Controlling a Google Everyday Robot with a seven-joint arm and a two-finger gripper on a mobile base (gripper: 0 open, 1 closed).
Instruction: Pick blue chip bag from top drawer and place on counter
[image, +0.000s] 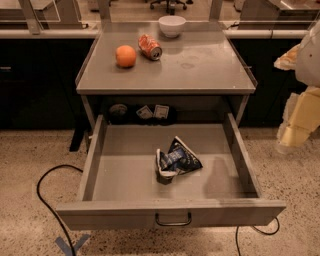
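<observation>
The blue chip bag (176, 160) lies crumpled on the floor of the open top drawer (125, 207), a little right of its middle. The drawer is pulled far out, and its dark wire handle (173, 220) faces me. The counter (200, 70) is the grey top above it. My gripper (299, 120) is a pale yellow-white shape at the right edge of the view. It is outside the drawer, to the right of the cabinet, well above the height of the counter top. It is well apart from the bag and holds nothing that I can see.
On the counter stand an orange (126, 56), a tipped orange-red soda can (150, 46) and a white bowl (172, 25) at the back. Small dark items (152, 112) sit behind the drawer. A black cable (45, 200) loops on the speckled floor.
</observation>
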